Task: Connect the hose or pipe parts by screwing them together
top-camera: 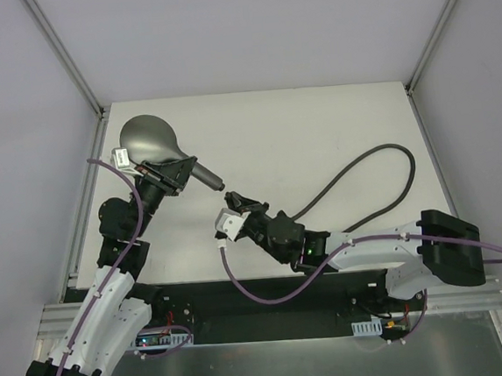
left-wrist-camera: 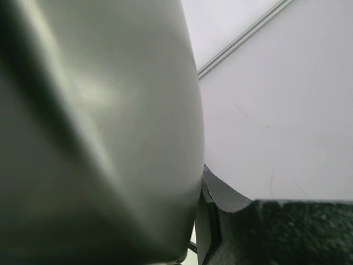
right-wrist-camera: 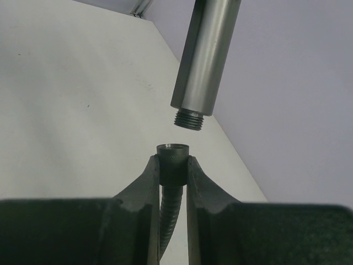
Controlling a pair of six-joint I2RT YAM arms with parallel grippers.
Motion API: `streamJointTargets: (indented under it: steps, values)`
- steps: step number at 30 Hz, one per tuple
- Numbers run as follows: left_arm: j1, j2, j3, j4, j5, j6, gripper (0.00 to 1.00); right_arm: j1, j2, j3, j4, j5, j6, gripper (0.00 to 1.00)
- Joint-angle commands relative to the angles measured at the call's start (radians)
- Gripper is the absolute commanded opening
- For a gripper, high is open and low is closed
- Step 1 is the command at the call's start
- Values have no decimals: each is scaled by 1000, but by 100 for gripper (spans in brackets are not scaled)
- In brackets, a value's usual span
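Two parts, not yet joined. The shower head point(top-camera: 146, 140) is held up over the far-left of the table point(top-camera: 315, 112). Its round face is at the far left and the tapered handle runs toward the near right. Long axis is diagonal, with the threaded end point(right-wrist-camera: 188, 118) pointing at the right hand point(right-wrist-camera: 172, 165).

The left hand point(top-camera: 169, 171) is clamped on the shower head where the head narrows into the handle. The left wrist view is mostly its grey body, with one finger point(left-wrist-camera: 265, 232) against it.

The right hand pinches the hose point(top-camera: 389, 154) by its end nut point(right-wrist-camera: 172, 159), open mouth facing the thread. There is a small gap between them, no contact. The axes are not quite in line: in the right wrist view the handle leans and the thread sits slightly right of the nut mouth.

The rest of the hose runs right and away, loops near the table's right edge, then comes back and passes behind the right arm point(top-camera: 379, 247).
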Motion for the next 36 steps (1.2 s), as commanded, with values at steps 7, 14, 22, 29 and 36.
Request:
streamJointTargets:
  steps: [7,14,22,29,36]
  values:
    - [-15,-25,-3,95,-38,30,0,9,47,109,43,80,-8,1]
    - [-17,-23,-21,110,-38,11,0,9,68,136,29,89,5,1]
    - [-24,-6,-30,116,-23,-12,0,7,90,152,17,83,41,1]
    - [-26,-34,-68,110,-32,-10,0,-8,77,147,18,63,115,1]
    - [-27,-32,-73,109,-20,-13,0,-19,71,146,27,55,147,1]
